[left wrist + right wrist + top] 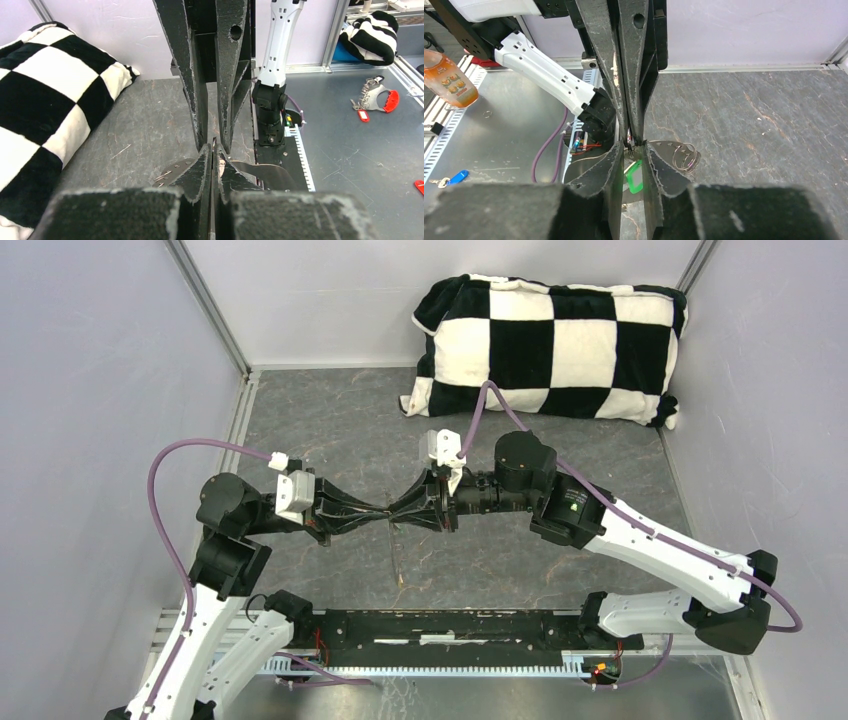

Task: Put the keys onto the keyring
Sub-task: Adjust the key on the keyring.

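My left gripper (376,516) and right gripper (400,512) meet tip to tip above the middle of the slate table. In the left wrist view the left gripper (213,152) is shut on a thin metal piece, seemingly the keyring wire, which sticks out between the right fingers (199,125). In the right wrist view the right gripper (635,150) has its jaws a little apart around that piece. The green-headed key (634,176) shows through the gap, below the jaws. A cluster of silvery wire loops (686,157) lies just right of them. The yellow-headed key is hidden.
A black-and-white checkered pillow (550,345) lies at the table's back right. The arms' base rail (450,625) runs along the near edge. Off the table, an orange bottle (449,75), a blue-tagged key (454,177) and a red-tagged bunch (375,97).
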